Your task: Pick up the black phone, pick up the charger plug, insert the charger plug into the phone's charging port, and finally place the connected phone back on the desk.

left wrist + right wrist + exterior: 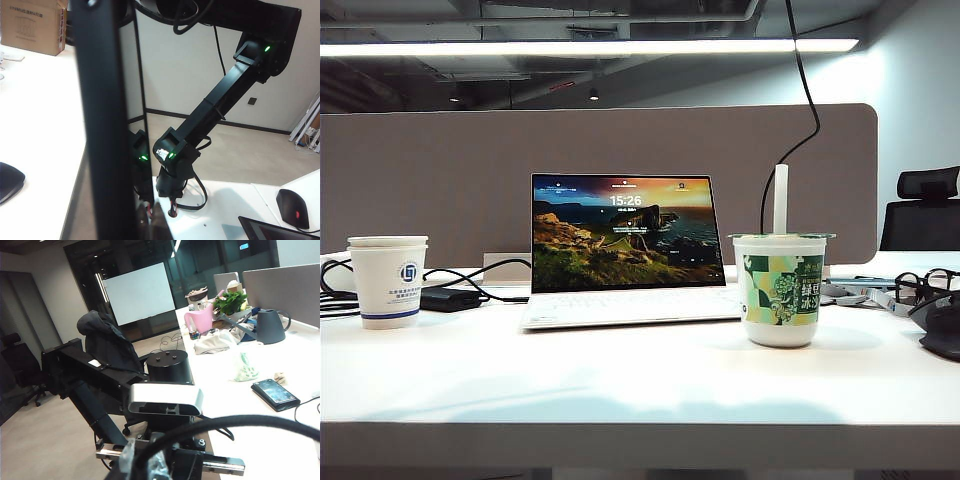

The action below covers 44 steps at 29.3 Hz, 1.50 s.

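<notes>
In the left wrist view the black phone (100, 125) stands close to the lens as a long glossy slab running from the top edge to the bottom. Its screen mirrors an arm and a green light. My left gripper (142, 225) is shut on its lower end, and the charging port does not show. In the right wrist view my right gripper (165, 460) is shut with its clear fingertips (155, 462) round a thin black cable (240, 421) that arcs away. The charger plug itself is hidden between them. Neither gripper appears in the exterior view of the desk (620, 380).
On the desk stand an open laptop (625, 250), a paper cup (388, 280), a green cup with a straw (780, 290), a power brick (448, 298) and glasses (920, 285). My right arm (220, 100) crosses the left wrist view. Another dark phone (275, 394) lies on a neighbouring desk.
</notes>
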Tool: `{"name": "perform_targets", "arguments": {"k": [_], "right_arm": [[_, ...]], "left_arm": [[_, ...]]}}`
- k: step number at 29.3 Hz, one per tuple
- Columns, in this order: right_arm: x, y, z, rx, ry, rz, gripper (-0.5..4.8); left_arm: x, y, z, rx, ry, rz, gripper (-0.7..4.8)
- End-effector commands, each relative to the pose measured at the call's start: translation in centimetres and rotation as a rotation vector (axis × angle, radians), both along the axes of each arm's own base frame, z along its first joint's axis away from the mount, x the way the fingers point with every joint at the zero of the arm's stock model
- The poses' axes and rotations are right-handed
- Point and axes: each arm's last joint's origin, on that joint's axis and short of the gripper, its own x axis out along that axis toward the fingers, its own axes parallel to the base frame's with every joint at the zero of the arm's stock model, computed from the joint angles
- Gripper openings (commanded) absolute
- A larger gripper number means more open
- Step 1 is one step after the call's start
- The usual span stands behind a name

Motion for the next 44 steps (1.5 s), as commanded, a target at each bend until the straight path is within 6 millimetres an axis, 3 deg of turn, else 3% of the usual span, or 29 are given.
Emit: {"name": "perform_targets", "arguments": {"k": [1, 44], "right_arm": [[0.0, 0.0, 0.3, 0.011, -0.017, -0.011, -0.05], [0.8, 1.6, -0.7, -0.018, 0.026, 0.068, -0.05]], "left_arm": [[-0.1, 0.0, 0.7, -0.033, -0.044, -0.009, -0.07], [-0.1, 0.0, 0.6, -0.025, -0.03, -0.027, -0.07]]}}
